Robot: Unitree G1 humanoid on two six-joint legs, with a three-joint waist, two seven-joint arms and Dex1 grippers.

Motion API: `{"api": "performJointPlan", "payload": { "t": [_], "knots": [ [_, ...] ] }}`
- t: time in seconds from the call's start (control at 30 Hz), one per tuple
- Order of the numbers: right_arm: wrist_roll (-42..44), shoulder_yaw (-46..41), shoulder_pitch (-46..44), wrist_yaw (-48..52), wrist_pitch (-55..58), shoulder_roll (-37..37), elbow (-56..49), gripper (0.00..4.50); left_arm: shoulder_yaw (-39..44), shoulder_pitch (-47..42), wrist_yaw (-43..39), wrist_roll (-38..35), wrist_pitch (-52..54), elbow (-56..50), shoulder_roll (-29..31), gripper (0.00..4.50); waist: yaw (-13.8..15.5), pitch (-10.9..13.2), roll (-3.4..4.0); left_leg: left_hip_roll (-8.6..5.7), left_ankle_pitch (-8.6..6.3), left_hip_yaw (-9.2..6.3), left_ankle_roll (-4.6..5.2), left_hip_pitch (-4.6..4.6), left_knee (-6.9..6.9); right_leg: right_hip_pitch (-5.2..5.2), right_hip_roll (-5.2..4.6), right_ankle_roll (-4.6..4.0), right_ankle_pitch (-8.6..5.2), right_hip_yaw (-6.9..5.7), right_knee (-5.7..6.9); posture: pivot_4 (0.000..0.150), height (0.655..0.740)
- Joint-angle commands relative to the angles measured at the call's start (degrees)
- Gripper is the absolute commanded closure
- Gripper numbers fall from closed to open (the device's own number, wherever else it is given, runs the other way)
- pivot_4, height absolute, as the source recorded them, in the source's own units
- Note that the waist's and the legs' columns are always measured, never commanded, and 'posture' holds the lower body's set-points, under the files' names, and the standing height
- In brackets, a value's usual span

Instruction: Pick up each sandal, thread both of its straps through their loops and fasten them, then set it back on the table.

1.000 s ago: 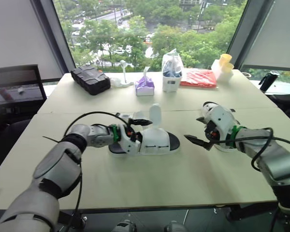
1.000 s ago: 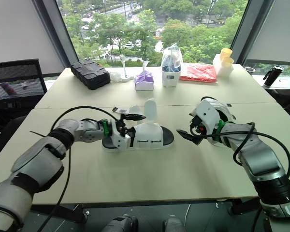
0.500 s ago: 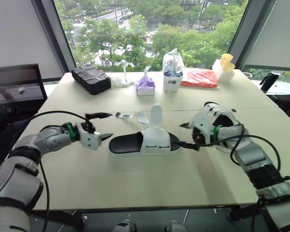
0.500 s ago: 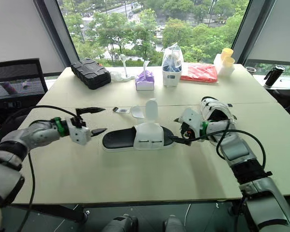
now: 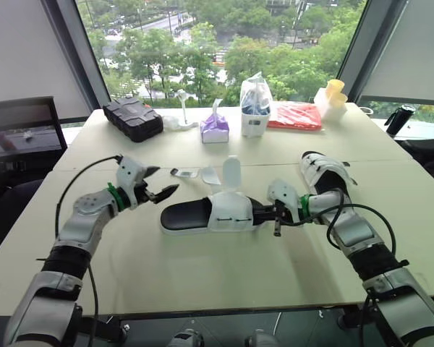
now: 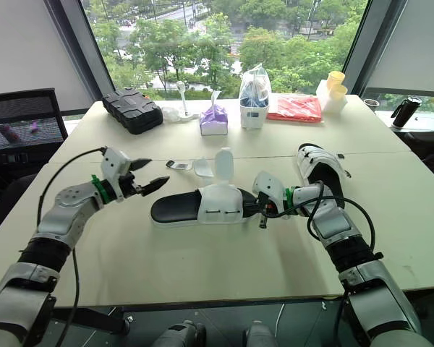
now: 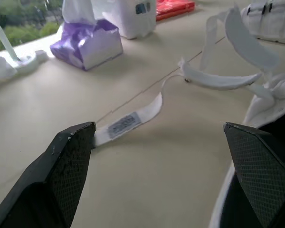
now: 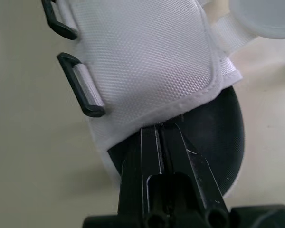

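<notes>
R gripper point(image 8: 160, 127) moved in, fingers closed, sandal point(image 5: 210, 215) toe at tips; L gripper point(image 5: 166, 180) backed off, open, heel just ahead

Grey arms point(image 5: 83, 220), blk cables point(image 5: 78, 173), green wristbands point(image 5: 113, 196)

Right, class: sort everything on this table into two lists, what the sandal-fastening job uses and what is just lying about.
Job in hand:
- unfastened sandal, gripped at its toe end by the right claw
- second sandal
- left claw, open

Lying about:
- black case
- purple tissue box
- white bag
- red packet
- yellow cups
</notes>
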Motion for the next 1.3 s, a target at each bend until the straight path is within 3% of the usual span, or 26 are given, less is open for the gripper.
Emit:
{"api": "performJointPlan", "payload": {
  "t": [0.03,0.27,0.67,0.9,1.07,1.3],
  "knots": [
    [1.02,0.24,-2.22,1.27,-0.06,2.68,-0.29,4.45,2.52,-3.06,-0.89,-1.33,6.82,-0.32,-2.24,0.0,0.04,0.0,0.0,0.01,0.0,0.0,-0.01,0.0,0.0,-0.01,0.01,0.0,0.0,0.0,0.01,0.15,0.74],
    [-0.62,2.24,-4.43,2.17,-0.65,7.54,1.44,4.45,3.57,-10.04,-3.15,2.0,11.7,11.11,-6.36,0.0,-0.06,0.0,-0.02,0.0,0.03,0.0,-0.06,0.0,0.0,-0.02,0.02,-0.02,0.02,0.01,0.01,0.15,0.74],
    [-3.93,3.85,-2.8,2.11,-2.23,7.83,2.78,4.45,13.95,-22.84,-8.69,-1.44,23.74,30.87,-12.27,0.0,0.08,-0.01,-0.04,-0.01,0.04,-0.01,-0.1,0.0,-0.01,-0.03,0.02,-0.02,0.02,0.0,0.03,0.15,0.74],
    [-4.62,4.3,-1.87,1.7,-1.42,7.49,0.7,4.45,13.74,-22.76,-15.64,1.77,27.52,30.88,-8.24,0.0,-0.06,-0.01,-0.04,-0.01,0.04,-0.01,-0.11,0.0,-0.02,-0.03,0.03,-0.02,0.02,0.01,0.04,0.15,0.74],
    [-5.05,4.35,-2.23,1.71,-1.28,7.72,0.77,4.45,16.87,-22.27,-14.31,1.79,27.81,32.37,-5.67,0.0,0.05,-0.02,-0.04,0.0,0.05,-0.02,-0.13,0.0,-0.03,-0.06,0.03,-0.02,0.02,0.02,0.06,0.15,0.74],
    [-5.72,4.19,-3.1,2.27,-1.64,7.2,1.57,4.45,20.11,-23.04,-15.37,-0.45,31.08,31.36,-8.63,0.0,0.11,-0.02,-0.06,0.0,0.05,-0.02,-0.13,0.02,0.0,-0.02,0.02,-0.02,0.02,0.01,0.07,0.15,0.74]
  ]
}}
